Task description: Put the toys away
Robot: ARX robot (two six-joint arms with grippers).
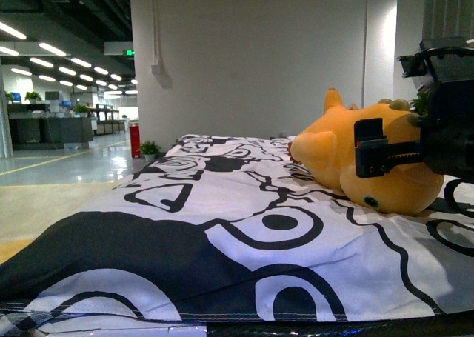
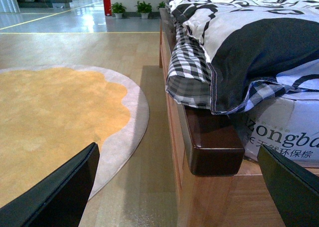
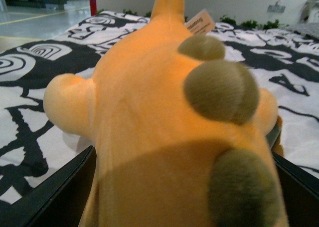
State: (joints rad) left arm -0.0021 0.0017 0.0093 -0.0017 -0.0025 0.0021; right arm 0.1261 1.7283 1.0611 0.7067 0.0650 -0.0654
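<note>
The orange plush animal (image 1: 329, 152) lies on the black-and-white patterned cover (image 1: 222, 226) near the right edge of the bed (image 2: 212, 147). My right fingers (image 3: 50, 199) are spread wide, one on each side of its body, which fills the gap between them. My left fingers (image 2: 55, 192) are spread too and pinch nothing. They hang off the bed beside a wooden corner, above the floor and a round yellow rug (image 2: 55, 117).
</note>
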